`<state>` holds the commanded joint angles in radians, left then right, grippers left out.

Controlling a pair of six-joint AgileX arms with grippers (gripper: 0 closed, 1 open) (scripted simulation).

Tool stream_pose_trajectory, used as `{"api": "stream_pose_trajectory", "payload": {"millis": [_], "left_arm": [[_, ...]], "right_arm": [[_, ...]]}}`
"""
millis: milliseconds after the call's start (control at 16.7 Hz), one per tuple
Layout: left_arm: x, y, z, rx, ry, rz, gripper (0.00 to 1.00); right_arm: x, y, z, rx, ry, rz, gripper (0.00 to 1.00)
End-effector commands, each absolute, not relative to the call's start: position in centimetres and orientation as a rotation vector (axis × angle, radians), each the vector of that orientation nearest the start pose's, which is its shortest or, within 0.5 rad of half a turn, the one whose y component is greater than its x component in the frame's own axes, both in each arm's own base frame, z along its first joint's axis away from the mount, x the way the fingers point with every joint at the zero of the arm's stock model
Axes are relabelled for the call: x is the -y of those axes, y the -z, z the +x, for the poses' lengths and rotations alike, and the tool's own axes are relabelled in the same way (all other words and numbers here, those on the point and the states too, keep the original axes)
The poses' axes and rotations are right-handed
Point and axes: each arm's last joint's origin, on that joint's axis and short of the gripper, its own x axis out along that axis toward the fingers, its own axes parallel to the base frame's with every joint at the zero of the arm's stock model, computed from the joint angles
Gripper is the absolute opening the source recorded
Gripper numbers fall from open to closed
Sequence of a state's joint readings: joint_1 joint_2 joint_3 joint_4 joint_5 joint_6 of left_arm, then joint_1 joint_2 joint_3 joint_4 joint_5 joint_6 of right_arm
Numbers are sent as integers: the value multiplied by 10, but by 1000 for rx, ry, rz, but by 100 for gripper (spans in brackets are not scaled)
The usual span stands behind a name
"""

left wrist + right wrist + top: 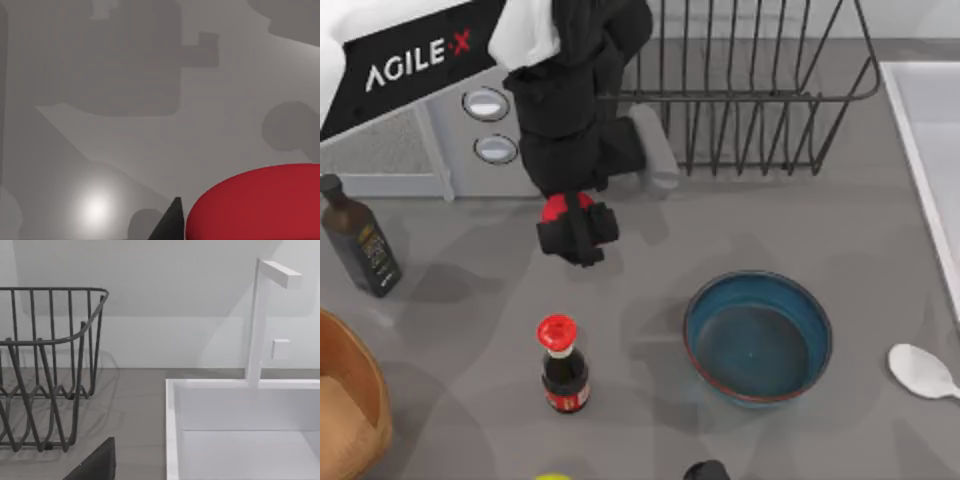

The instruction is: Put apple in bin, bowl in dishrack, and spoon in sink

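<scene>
A rendered kitchen: a grey surface (800,230) carries a wire dishrack (750,90), a white sink (240,430) with faucet (260,320), a microwave (410,150) and sauce bottles (563,365).

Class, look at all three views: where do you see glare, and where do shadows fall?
Left wrist view: a bright round glare spot on the grey table beside the apple, with blocky arm shadows above it. Top view: soft overlapping shadows spread around the left claw and the sauce bottle. Right wrist view: the dishrack casts faint bar shadows on the wall and table.
</scene>
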<state>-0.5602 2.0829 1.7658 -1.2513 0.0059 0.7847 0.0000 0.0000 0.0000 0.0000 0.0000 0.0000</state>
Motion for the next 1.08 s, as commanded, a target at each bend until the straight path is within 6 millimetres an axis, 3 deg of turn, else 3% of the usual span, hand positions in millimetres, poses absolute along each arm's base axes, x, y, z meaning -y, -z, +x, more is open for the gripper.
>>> {"api": "stream_pose_trajectory", "payload": {"millis": [240,480,780,1080], "left_arm": [[205,-212,345,-1384,973,929,0],[177,-221,341,-1520,751,656,0],[122,-240,324,-1668,256,144,0],[66,-258,290,-1661,-339,-391,0]], "right_arm": [[1,-160,106,0,0,0,100],[1,-160,106,0,0,0,100],[1,-160,106,0,0,0,100],[1,-160,106,0,0,0,100]]}}
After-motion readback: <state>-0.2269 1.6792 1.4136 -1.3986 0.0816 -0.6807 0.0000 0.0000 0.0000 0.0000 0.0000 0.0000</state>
